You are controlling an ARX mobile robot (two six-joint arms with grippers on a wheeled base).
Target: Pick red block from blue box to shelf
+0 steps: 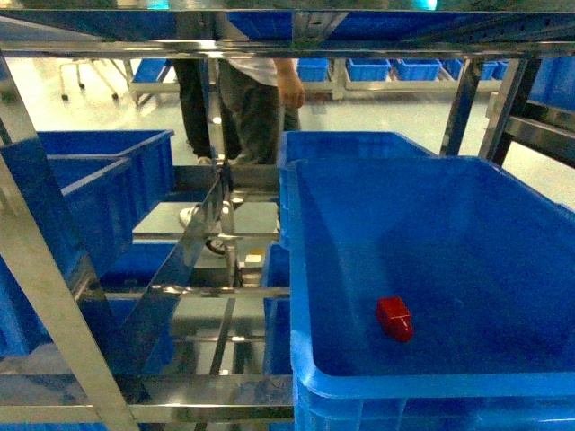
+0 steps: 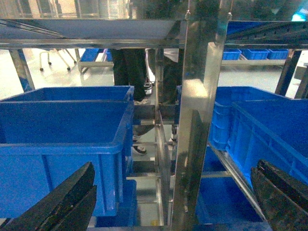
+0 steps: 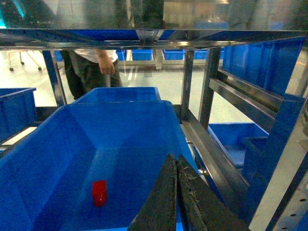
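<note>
The left end effector [image 2: 168,202] has two black, rough-textured, wedge-shaped fingers [image 2: 62,204]; the right end effector [image 3: 176,202] shows matching black, scuffed, tapering fingers [image 3: 161,202].

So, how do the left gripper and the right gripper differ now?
The left gripper stands open, fingers wide apart; the right gripper is shut, fingers pressed together. The left faces a shelf upright; the right points level toward the blue box holding the red block. Both hold nothing.

The wide blue plastic box [image 1: 431,269] is open on top, its floor bare around the small red block [image 1: 394,318]. Over the box a silvery steel shelf crossbar [image 1: 287,47] limits headroom; left of the box, a slanted steel upright [image 1: 54,305] blocks passage.
</note>
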